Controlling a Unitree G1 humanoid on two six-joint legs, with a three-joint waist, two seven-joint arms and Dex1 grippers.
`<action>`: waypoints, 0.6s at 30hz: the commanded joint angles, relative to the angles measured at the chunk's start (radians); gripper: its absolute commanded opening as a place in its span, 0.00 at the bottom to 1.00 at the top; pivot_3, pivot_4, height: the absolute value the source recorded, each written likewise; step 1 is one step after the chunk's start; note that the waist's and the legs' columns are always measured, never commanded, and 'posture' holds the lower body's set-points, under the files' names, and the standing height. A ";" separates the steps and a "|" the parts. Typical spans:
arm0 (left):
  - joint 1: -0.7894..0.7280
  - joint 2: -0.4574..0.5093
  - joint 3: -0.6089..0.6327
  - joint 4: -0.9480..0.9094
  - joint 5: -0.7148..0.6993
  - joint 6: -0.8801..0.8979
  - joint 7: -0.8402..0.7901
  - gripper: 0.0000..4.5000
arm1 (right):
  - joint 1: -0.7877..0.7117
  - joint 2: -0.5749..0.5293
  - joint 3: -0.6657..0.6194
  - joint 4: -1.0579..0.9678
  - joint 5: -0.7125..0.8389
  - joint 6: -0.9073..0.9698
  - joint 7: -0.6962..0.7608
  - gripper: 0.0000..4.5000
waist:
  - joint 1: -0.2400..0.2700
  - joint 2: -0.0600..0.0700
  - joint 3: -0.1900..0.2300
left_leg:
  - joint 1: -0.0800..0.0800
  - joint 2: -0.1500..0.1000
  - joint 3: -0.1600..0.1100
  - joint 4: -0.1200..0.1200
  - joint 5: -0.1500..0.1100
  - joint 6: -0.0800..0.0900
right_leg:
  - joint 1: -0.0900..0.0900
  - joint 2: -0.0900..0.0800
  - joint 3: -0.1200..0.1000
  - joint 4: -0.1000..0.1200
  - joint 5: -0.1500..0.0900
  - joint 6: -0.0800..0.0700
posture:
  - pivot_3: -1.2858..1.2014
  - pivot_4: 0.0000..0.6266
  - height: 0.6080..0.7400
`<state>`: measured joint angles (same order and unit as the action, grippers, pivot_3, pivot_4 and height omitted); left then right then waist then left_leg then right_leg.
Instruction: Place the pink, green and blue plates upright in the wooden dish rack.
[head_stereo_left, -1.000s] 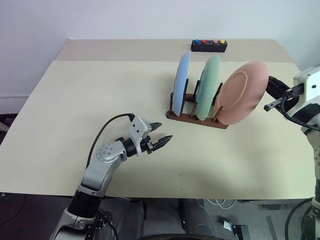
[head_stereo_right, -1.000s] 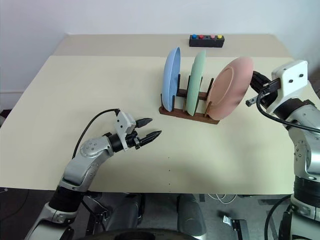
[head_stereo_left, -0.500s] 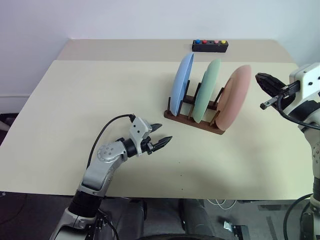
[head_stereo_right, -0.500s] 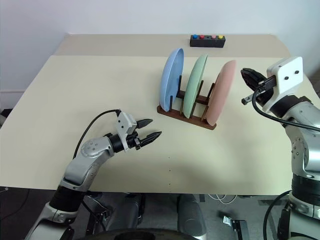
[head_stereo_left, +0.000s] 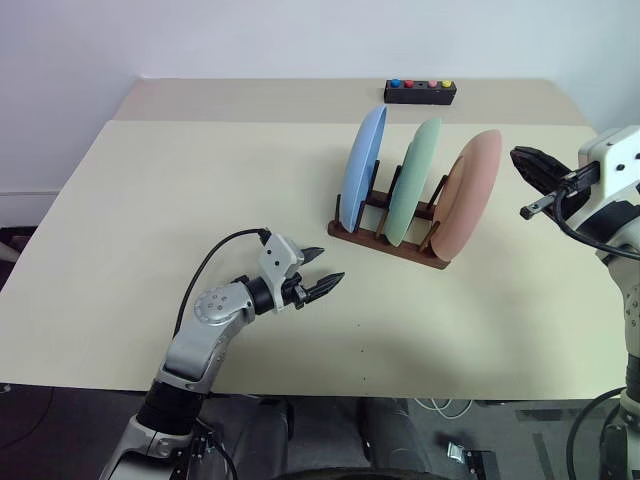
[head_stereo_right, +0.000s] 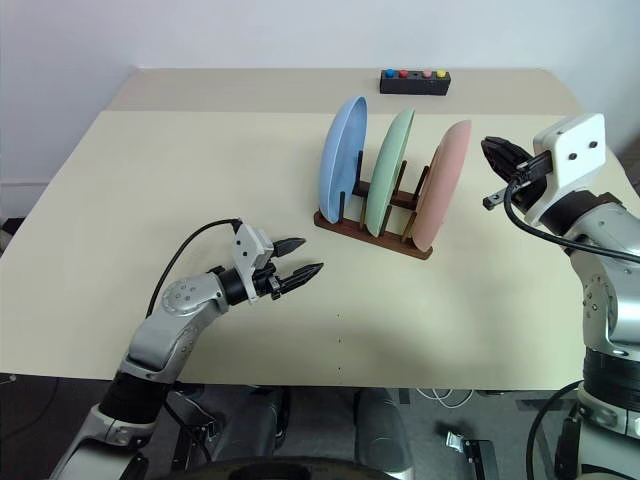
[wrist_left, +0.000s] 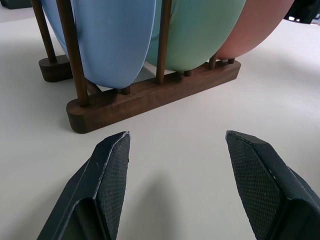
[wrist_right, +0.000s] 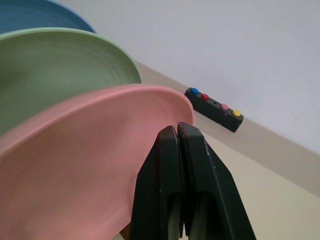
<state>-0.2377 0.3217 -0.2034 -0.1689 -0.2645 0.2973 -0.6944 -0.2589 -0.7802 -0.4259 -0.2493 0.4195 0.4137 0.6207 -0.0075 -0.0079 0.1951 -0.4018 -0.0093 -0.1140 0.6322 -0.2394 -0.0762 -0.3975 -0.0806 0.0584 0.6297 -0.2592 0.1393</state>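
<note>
The wooden dish rack (head_stereo_left: 391, 241) sits right of the table's middle and holds all three plates upright. The blue plate (head_stereo_left: 362, 165) is on the left, the green plate (head_stereo_left: 416, 180) in the middle and the pink plate (head_stereo_left: 468, 190) on the right. My right gripper (head_stereo_left: 521, 159) hovers just right of the pink plate's upper rim, apart from it, fingers (wrist_right: 172, 165) shut and holding nothing. My left gripper (head_stereo_left: 331, 264) is low over the table in front of and left of the rack, open and empty. Its fingers (wrist_left: 112, 165) point at the rack's near rail (wrist_left: 155, 95).
A small black box with coloured buttons (head_stereo_left: 420, 92) lies at the far edge of the table behind the rack. Bare table top (head_stereo_left: 180, 190) spreads left of the rack and in front of it.
A second ago the pink plate leaned open-faced with my right gripper at its rim. It now stands upright in the rack and clear of the gripper. The left arm kept still.
</note>
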 joint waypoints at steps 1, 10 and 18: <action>0.003 0.052 0.058 -0.015 0.000 -0.017 -0.013 0.70 | 0.143 -0.057 -0.181 0.054 0.025 -0.057 0.114 0.00 | 0.011 0.000 0.000 | -0.001 0.000 0.000 0.000 0.000 0.000 | 0.000 0.000 -0.001 0.000 0.000 0.000 | 0.52 0.24 0.96; 0.024 0.135 0.140 0.046 0.003 -0.052 -0.025 0.70 | 0.329 -0.024 -0.249 0.094 0.104 -0.077 0.246 0.00 | -0.013 0.001 0.000 | 0.010 0.000 0.002 -0.001 0.000 0.001 | 0.007 0.000 0.001 0.000 -0.002 -0.004 | 0.52 0.24 0.96; 0.054 0.189 0.219 0.088 -0.002 -0.084 -0.022 0.70 | 0.404 -0.001 -0.220 0.132 0.106 -0.096 0.294 0.00 | -0.009 0.000 0.000 | 0.010 0.001 0.002 -0.001 0.000 0.001 | 0.008 0.000 0.001 0.000 -0.003 -0.005 | 0.52 0.24 0.96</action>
<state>-0.1881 0.5062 -0.0041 -0.0619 -0.2637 0.2416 -0.7157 0.1555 -0.7795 -0.6379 -0.1172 0.5193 0.3460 0.9099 -0.0161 -0.0074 0.1950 -0.3921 -0.0086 -0.1114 0.6315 -0.2391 -0.0755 -0.3896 -0.0810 0.0594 0.6293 -0.2621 0.1347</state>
